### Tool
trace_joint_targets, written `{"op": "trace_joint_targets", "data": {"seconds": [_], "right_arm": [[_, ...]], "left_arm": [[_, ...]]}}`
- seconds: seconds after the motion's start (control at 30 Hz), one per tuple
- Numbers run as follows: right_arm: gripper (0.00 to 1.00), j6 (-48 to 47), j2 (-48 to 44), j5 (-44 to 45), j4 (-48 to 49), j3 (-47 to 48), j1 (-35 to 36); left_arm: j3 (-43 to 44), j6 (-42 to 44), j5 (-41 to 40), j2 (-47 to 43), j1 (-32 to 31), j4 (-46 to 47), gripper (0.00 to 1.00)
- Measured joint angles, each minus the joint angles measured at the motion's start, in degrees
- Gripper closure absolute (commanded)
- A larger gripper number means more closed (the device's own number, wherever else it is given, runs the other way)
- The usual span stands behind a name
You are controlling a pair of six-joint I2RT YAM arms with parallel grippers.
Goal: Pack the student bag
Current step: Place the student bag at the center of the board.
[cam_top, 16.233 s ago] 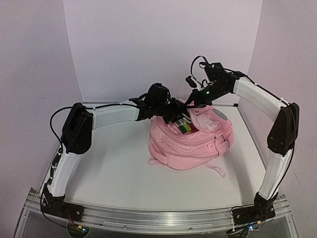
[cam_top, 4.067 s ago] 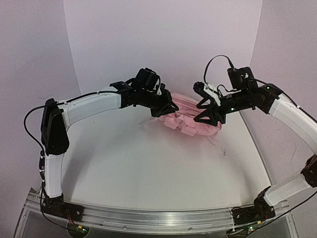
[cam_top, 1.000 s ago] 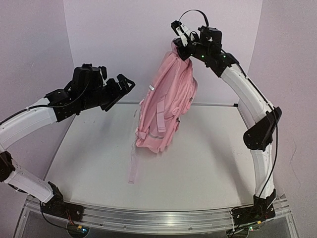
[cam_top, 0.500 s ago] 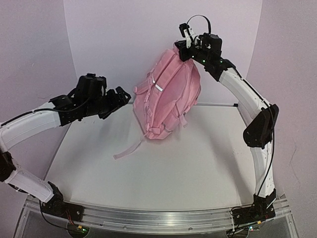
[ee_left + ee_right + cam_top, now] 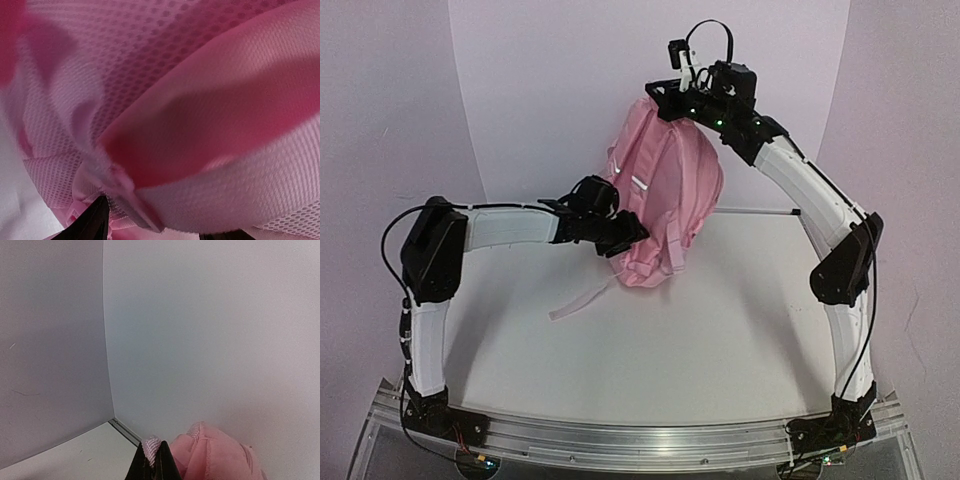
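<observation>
The student bag (image 5: 665,190) hangs upright over the back of the worktop (image 5: 740,320), one strap (image 5: 575,300) trailing down onto it. The right hand (image 5: 672,95) is pinched tight on its top loop. The left hand (image 5: 620,232) presses against the bag's lower side (fingers apart, pink mesh filling its camera); I can't tell whether it grips.

Student bag (image 5: 692,170): soft pink fabric backpack, hanging upright at upper centre of the top view, suspended by its top loop (image 5: 151,445). The back panel and padded shoulder straps (image 5: 660,215) face the camera; one strap carries a short pale stripe. A thin webbing tail (image 5: 578,300) trails toward the lower left. In the left wrist view, pink mesh and a padded strap fill the frame.
</observation>
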Motion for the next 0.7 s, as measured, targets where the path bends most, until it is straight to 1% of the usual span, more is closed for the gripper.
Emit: {"op": "trace_joint_targets", "data": {"seconds": [0.03,0.1,0.17,0.23,0.27,0.33,0.37,0.47,0.6,0.7], "right_arm": [[1.00,1.01,-0.17,0.07,-0.43,-0.07,0.24],[1.00,2.63,-0.39,0.08,-0.27,-0.38,0.25],[1.00,3.59,-1.07,0.08,-0.35,-1.82,0.20],[1.00,3.74,-2.04,0.08,-0.38,-4.14,0.20],[1.00,3.72,-2.52,0.12,-0.19,-5.18,0.18],[1.00,3.24,-4.47,0.03,0.29,-8.28,0.16],[1.00,2.80,-5.75,-0.16,0.36,-10.10,0.18],[1.00,1.63,-10.64,-0.38,0.62,-16.82,0.43],[1.00,-0.16,-20.32,-1.31,1.99,-30.23,1.59],[1.00,-0.68,-29.29,-4.13,2.28,-41.51,2.32]], "left_arm": [[4.06,-0.17,1.88,3.06,-0.16,-0.30,0.40],[15.55,-0.59,5.79,11.28,-0.63,0.22,0.38],[24.69,-1.13,8.53,18.36,-1.21,2.90,0.33],[29.94,-1.58,10.62,22.79,-1.52,6.19,0.30],[30.04,-1.61,11.48,23.18,-1.56,7.57,0.28],[26.11,-1.84,12.15,21.44,-1.47,11.64,0.26],[21.06,-2.01,12.09,18.92,-1.40,14.70,0.26],[6.01,-1.99,12.21,9.31,-1.03,17.33,0.23],[-12.66,0.11,13.24,-6.58,-2.06,16.12,0.17],[-26.16,1.45,12.74,-21.34,-5.02,13.47,0.13]]}}
